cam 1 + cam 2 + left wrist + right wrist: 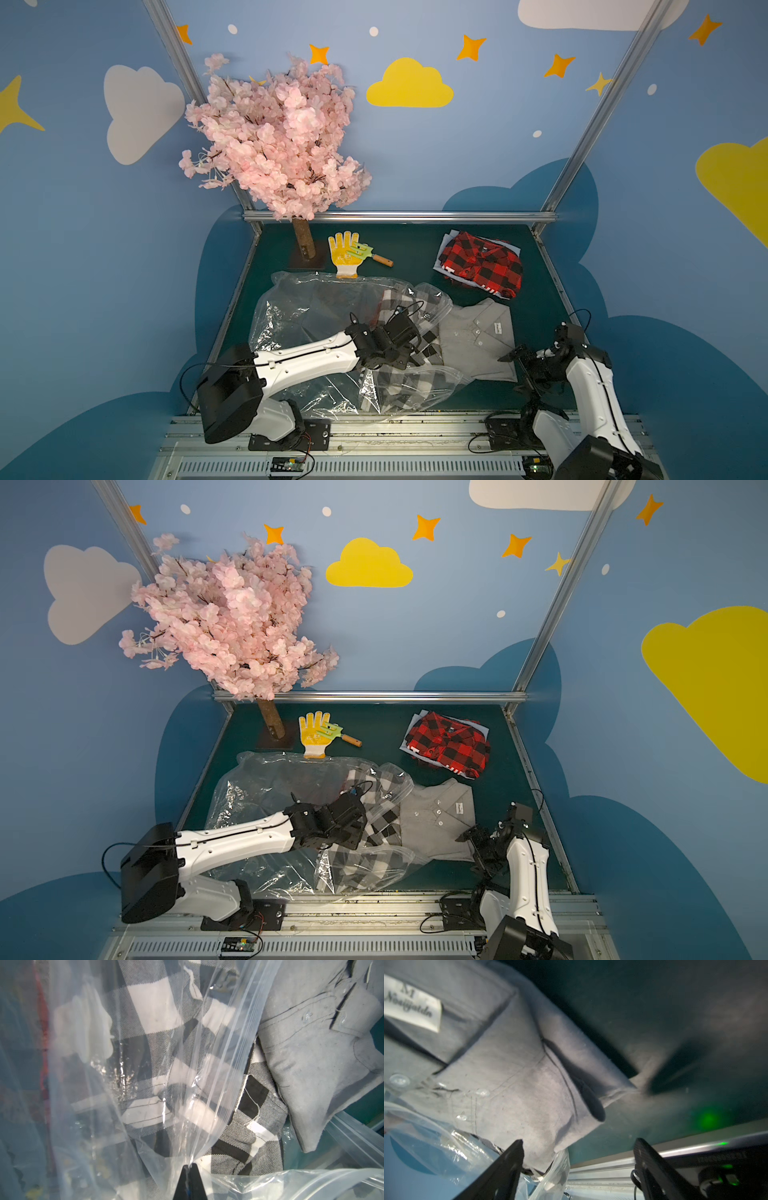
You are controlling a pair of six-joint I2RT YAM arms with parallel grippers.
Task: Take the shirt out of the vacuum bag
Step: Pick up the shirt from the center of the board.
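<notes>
A: While the left gripper stays out of my sight, tell me: what is it doing?

B: It is clenched on a fold of the vacuum bag, with clear film pinched between its tips.

A: Where do the shirts lie from there?

B: Straight ahead of those tips, under the film, is the checked shirt in black, white and gray. Most of it sits inside the bag, and a strip past the zip-seal edge shows bare.

A: And the gray shirt?

B: It is beyond the zip edge from that gripper, folded with collar and buttons up, on the green table. In both top views it lies outside the bag, with one side against the bag's mouth.

A: The right gripper?

B: Released, with its fingers spread wide and nothing between them. The gray shirt's near corner is just in front of one finger, and I cannot tell whether they touch. A flap of bag plastic lies at that corner.

A: Anything else?

B: Well beyond the right gripper a red plaid shirt lies on a small pile. Far beyond the left one is a yellow glove with a small green rake on it, beside a pink blossom tree.
</notes>
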